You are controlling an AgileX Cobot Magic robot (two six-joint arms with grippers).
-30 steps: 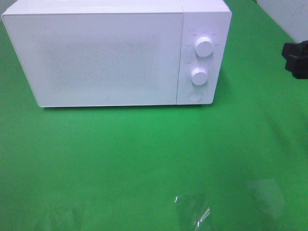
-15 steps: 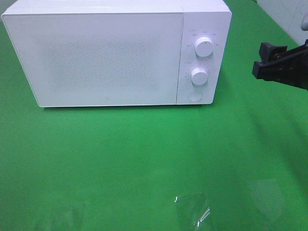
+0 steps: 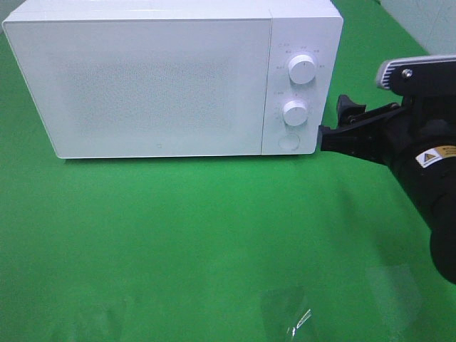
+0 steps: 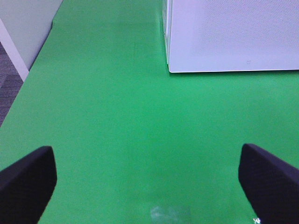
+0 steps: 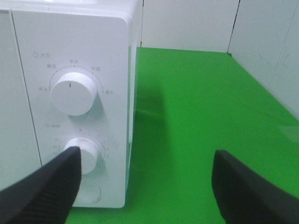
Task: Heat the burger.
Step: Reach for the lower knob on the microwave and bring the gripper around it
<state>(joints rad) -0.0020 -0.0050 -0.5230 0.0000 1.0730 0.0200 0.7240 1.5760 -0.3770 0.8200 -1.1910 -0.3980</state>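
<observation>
Hovering right gripper (image 3: 333,122): held wide, empty, just beside lower knob (image 3: 295,112) of microwave (image 3: 303,28).
Left gripper (image 4: 147,154): held wide, empty, above counter (image 3: 214,228).
Door (image 3: 142,85): shut.

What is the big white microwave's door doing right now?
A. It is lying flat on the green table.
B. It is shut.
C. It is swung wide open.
B: the door of the microwave sits flat against the front, level with the knob panel, and nothing of the inside shows.
</observation>
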